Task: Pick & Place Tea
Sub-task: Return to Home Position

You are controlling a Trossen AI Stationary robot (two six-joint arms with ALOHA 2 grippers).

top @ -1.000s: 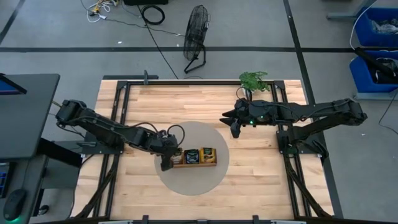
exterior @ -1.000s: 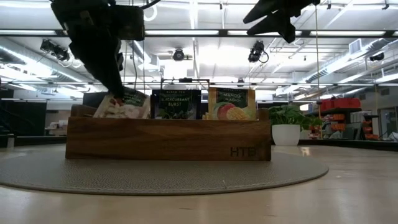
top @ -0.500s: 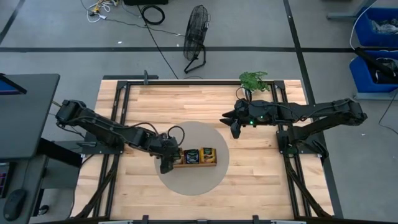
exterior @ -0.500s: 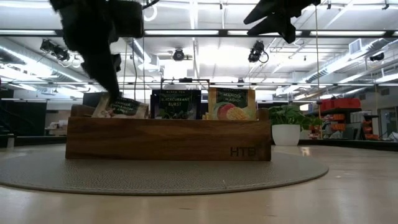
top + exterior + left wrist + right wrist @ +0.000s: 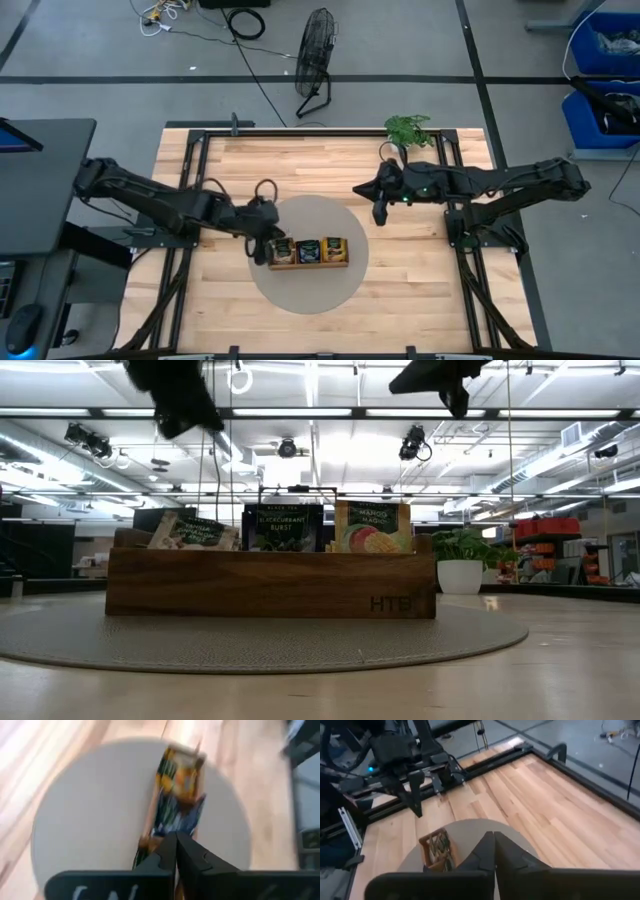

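While both dark arms hang above it, the pale wooden plank counter carries a round grey mat about midway between its left and right edges. On the mat stands a long brown wooden tray with three sections, its long side parallel to the counter's near edge. The left end effector hovers over the mat just beside the tray's end that faces the left edge, raised well clear of it in the low view, its fingers clenched together on nothing. The right end effector hangs above the mat's far rim toward the right edge, likewise pressed shut and empty. A pale beige tea sachet leans tilted in the tray's left-edge section. A dark blue-black tea sachet stands upright in the middle section, and an orange tea sachet stands upright in the section toward the right edge.
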